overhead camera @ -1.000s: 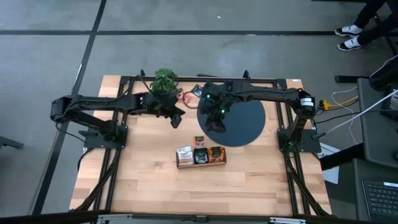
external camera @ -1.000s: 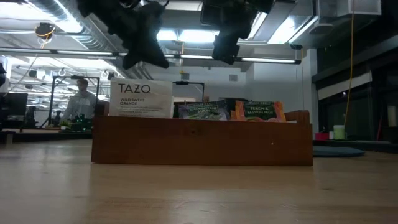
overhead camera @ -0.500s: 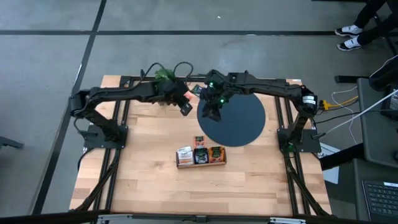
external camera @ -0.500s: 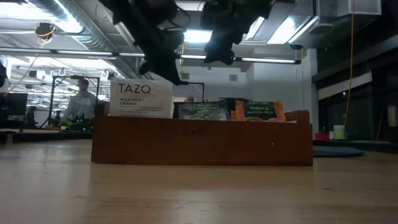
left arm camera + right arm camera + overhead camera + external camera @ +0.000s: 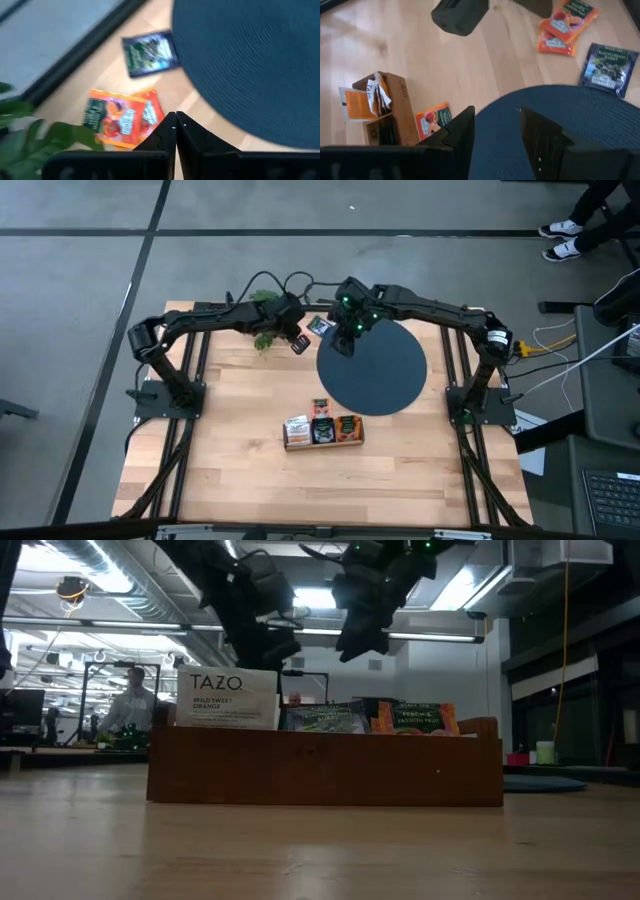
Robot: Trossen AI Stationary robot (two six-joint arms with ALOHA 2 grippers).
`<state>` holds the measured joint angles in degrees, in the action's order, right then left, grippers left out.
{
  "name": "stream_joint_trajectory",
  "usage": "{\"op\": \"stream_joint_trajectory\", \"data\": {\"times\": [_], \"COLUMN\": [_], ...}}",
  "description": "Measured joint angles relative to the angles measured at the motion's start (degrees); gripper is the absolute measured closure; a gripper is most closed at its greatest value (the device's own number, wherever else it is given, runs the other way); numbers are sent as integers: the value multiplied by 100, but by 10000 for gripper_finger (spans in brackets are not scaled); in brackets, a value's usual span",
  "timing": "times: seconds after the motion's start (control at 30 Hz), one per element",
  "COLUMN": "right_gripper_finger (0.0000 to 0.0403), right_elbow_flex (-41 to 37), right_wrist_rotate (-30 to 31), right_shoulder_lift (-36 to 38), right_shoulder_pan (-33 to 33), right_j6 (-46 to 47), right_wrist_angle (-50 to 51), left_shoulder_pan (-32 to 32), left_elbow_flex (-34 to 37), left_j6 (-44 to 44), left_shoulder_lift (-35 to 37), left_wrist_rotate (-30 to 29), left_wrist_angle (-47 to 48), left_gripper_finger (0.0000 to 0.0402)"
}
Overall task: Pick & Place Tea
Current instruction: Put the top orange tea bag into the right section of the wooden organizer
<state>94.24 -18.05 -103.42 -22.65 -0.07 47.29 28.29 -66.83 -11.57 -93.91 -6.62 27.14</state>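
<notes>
**Both grippers at the far rim of the black disc, loose tea packets just past it**

We take the black disc (image 5: 373, 370) as our landmark. On its near side we see a wooden box (image 5: 322, 434) holding tea packets upright: a white Tazo Wild Sweet Orange packet (image 5: 227, 698), a dark teal one (image 5: 322, 717) and an orange one (image 5: 415, 718). In the right wrist view, one orange packet (image 5: 433, 119) lies flat on the table beside that box.

Over the disc's far left rim we find the right gripper (image 5: 345, 343), its fingers (image 5: 458, 131) parted and holding nothing, with the disc surface showing between them.

Just left of that rim hangs the left gripper (image 5: 298, 343), its fingers (image 5: 162, 134) pressed together with nothing between them.

Past the disc's far left edge, loose packets lie on the bare wood: a dark blue-teal packet (image 5: 149, 52) just beside the rim, and two overlapping orange-red packets (image 5: 123, 118) a little farther out. A small green plant (image 5: 266, 320) stands farther left of them, near the table's back edge.

Beyond the table, a person (image 5: 131, 705) is in the room.
</notes>
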Motion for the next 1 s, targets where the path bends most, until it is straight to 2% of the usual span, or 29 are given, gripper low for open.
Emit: {"op": "stream_joint_trajectory", "data": {"times": [0.13, 0.4, 0.57, 0.73, 1.0], "right_gripper_finger": [247, 247, 247, 247, 247], "right_elbow_flex": [0, 0, -7, -4, 2], "right_wrist_rotate": [-11, -18, -282, 45, 678], "right_shoulder_lift": [0, 2, 328, 919, 1684], "right_shoulder_pan": [-110, -273, -378, -509, -658], "right_j6": [-12, 127, 121, 115, 207], "right_wrist_angle": [166, 548, 1020, 1175, 1294], "left_shoulder_pan": [5, 23, 163, 274, 423], "left_elbow_flex": [-111, -698, -786, -780, -780], "left_j6": [320, 1200, 1256, 1244, 1279], "left_shoulder_lift": [-269, -836, -1150, -1488, -1694], "left_wrist_rotate": [131, -643, -538, -392, -593], "left_wrist_angle": [67, 224, 383, 479, 168], "left_gripper_finger": [398, 398, 398, 398, 398]}}
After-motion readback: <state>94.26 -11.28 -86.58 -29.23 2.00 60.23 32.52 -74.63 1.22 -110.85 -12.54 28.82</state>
